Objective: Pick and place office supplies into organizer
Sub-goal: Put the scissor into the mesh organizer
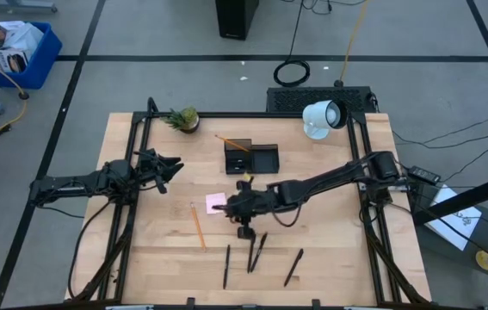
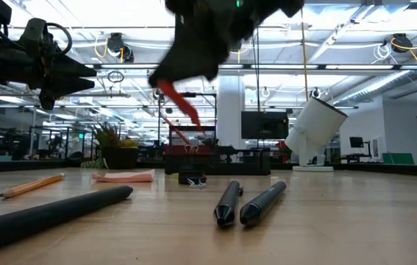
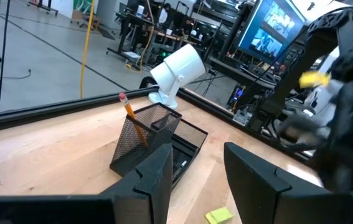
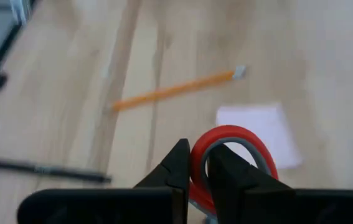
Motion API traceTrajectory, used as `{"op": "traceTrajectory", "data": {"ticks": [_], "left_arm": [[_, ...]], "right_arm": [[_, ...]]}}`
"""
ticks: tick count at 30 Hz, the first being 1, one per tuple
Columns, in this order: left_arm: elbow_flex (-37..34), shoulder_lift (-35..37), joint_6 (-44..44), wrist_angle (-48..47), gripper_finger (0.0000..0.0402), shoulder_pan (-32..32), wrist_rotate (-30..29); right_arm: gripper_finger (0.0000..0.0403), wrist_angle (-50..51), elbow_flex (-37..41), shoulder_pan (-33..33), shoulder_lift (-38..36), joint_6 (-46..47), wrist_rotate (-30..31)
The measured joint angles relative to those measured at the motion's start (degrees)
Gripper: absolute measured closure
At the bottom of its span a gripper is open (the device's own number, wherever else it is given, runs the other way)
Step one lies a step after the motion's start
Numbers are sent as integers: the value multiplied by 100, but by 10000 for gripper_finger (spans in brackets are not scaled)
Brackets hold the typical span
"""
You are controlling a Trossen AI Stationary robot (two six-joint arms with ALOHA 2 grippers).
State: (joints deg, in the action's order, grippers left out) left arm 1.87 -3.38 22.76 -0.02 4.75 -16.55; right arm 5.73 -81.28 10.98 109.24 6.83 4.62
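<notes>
From my remote station, the right gripper [image 4: 198, 163] is clenched on the red-handled scissors [image 4: 232, 155], lifted off the wooden table [image 1: 338, 250] just in front of the black mesh desk organizer [image 1: 250, 157]. That organizer already holds one orange pencil [image 3: 132, 119], standing tilted in its taller cup section. A pink sticky-note pad [image 1: 216, 203] lies beside the gripper, on the organizer's near side. One more orange pencil [image 1: 198, 226] rests further forward, and four black pens [image 1: 259, 253] are scattered nearer the table's front edge — two of them almost touching. Behind the organizer stand a small potted green plant [image 1: 184, 118] and a white round lamp-like device [image 1: 323, 117]. The left gripper [image 3: 195, 171] waits to the organizer's left, jaws released — nothing between them.
</notes>
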Motion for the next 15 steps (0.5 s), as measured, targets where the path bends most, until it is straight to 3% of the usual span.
{"op": "traceTrajectory", "data": {"ticks": [9,15], "left_arm": [[0,2,0,14,254,0,0],[0,2,0,14,254,0,1]], "right_arm": [[369,-1814,392,-212,-1118,-428,154],[374,-4814,1727,-710,-1551,190,107]]}}
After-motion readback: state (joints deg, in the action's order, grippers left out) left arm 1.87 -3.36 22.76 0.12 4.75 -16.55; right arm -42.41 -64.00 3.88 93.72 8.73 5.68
